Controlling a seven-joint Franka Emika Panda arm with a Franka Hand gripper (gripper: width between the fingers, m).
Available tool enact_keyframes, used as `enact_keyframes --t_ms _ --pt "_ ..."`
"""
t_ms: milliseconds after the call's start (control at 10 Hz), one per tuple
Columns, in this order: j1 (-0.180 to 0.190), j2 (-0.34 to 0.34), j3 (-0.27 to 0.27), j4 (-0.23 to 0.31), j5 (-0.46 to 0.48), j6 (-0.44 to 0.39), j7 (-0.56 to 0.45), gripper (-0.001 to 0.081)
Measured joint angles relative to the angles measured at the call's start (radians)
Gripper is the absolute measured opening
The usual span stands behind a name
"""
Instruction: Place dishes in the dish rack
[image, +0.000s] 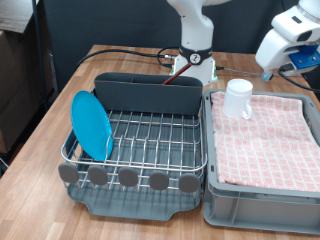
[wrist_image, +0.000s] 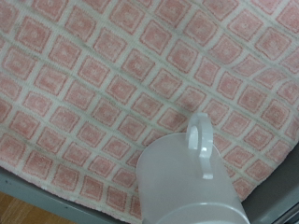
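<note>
The light-blue plate (image: 92, 125) stands on edge in the silver wire dish rack (image: 150, 158), at the rack's end towards the exterior view's left. The white mug (image: 238, 97) sits on pink checked cloth at the far corner of a grey bin; it also shows in the wrist view (wrist_image: 187, 177), handle visible. My gripper (image: 270, 68) hangs above and to the exterior view's right of the mug, apart from it. Its fingers do not show in the wrist view. The wooden spoon is in the rack's grey utensil compartment.
The rack's tall grey utensil compartment (image: 150, 92) runs along its far side, and grey discs (image: 130, 178) line its near edge. The grey bin (image: 260, 205) with pink cloth (image: 275, 135) stands right beside the rack. The robot base (image: 195, 60) is behind.
</note>
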Motion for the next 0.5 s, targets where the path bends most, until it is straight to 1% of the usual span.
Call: enact_keyframes --t_ms 200,500 --pt "0.0 0.039 0.011 0.016 0.0 0.001 0.01 0.0803" --pt "0.0 0.085 0.01 0.016 -0.007 0.016 0.01 0.0803"
